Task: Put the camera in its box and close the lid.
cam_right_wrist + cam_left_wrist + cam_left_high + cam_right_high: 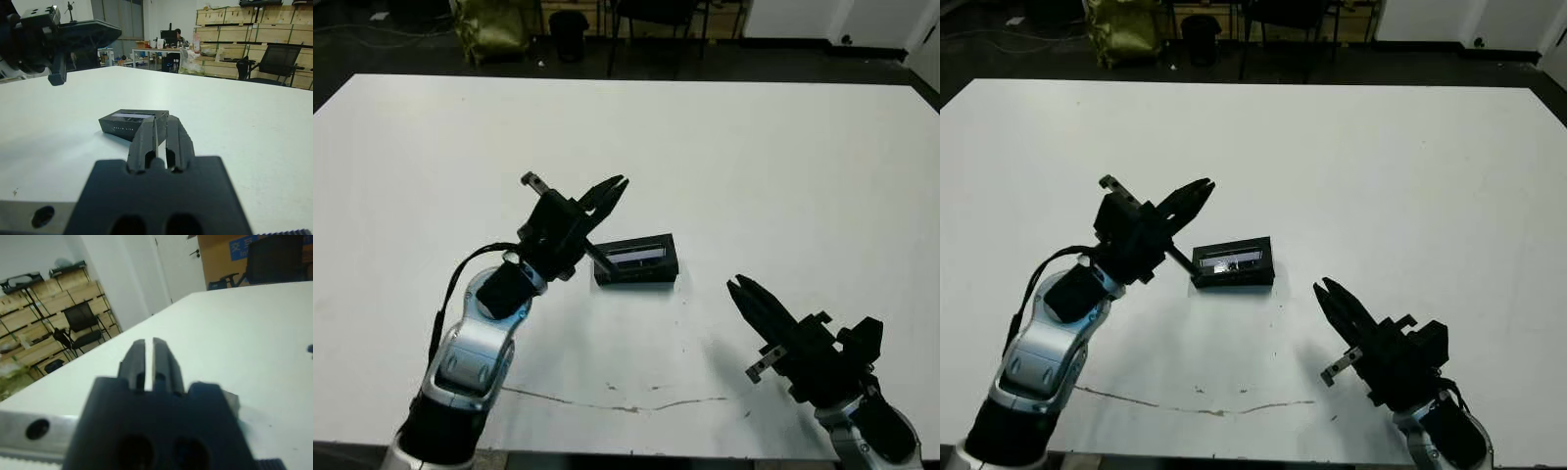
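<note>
white table (783, 166), seen from the head camera, with one black rectangular object near its centre: the camera's box, whose long purplish-grey reflective panel faces upward; it lies flat on the table surface, long side running left to right; in the right wrist view the same box (133, 123) appears as a closed black block with a pale strip on its top face and faint lettering on its near side wall; the lid and the camera cannot be made out separately in any view, and whether the camera sits in the box cannot be told; left gripper (615, 186) raised above the table, just beside the box's left end and beyond it, fingers pointing toward the far right; its two fingers lie almost together with only a thin slit between them, as the left wrist view (145, 357) confirms, and they hold nothing; a thin dark rod-like part of the left hand reaches down toward the box's left end, contact not determinable; right gripper (741, 287) lower right of the box, near it but apart, fingers pointing up and left toward it; its fingers (180, 142) are likewise drawn nearly together, a narrow gap between them, empty; a faint dark crack-like line (607, 403) runs across the table near its front edge; chairs and stacked wooden crates (244, 39) stand beyond the table in the wrist views.
</note>
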{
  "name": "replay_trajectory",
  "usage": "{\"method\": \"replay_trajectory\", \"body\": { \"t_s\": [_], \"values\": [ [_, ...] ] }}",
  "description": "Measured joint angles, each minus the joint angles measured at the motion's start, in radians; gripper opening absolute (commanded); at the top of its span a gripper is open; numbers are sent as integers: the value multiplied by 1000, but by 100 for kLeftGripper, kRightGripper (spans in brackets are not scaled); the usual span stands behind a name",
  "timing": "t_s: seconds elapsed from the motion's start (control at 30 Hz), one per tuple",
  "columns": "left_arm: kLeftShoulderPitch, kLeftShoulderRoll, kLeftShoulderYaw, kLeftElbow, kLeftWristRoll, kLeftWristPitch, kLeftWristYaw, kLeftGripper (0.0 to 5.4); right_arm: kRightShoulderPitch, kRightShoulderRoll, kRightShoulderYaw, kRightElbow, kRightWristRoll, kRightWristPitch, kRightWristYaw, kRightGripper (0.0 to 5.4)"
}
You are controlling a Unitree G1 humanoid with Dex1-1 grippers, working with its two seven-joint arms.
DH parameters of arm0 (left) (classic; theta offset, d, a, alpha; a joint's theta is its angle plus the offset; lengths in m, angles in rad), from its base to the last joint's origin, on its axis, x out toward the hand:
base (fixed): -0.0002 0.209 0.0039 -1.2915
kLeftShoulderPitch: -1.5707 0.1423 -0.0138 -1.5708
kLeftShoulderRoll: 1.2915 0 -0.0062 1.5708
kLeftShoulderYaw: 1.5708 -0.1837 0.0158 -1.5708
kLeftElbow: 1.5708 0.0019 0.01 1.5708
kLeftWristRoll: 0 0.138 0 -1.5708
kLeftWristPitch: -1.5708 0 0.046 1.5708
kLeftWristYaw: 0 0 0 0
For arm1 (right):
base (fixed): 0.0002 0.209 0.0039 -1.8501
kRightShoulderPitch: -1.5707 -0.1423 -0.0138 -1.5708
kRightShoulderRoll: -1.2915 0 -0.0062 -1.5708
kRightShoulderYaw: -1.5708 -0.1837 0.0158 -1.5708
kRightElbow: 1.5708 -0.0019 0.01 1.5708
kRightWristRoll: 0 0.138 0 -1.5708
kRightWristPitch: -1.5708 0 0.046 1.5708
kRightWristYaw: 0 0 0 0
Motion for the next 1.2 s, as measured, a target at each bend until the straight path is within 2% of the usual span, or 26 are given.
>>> {"method": "replay_trajectory", "body": {
  "t_s": [0.37, 1.2],
  "values": [
    [-43, -42, -87, 49, 39, 37, 51, 2, 8, -1, -1, -21, 0, 28, -14, 0],
    [-61, -69, -164, 176, 123, 181, 105, 2, 9, -3, -15, -32, 1, 42, -5, 0]
  ]
}}
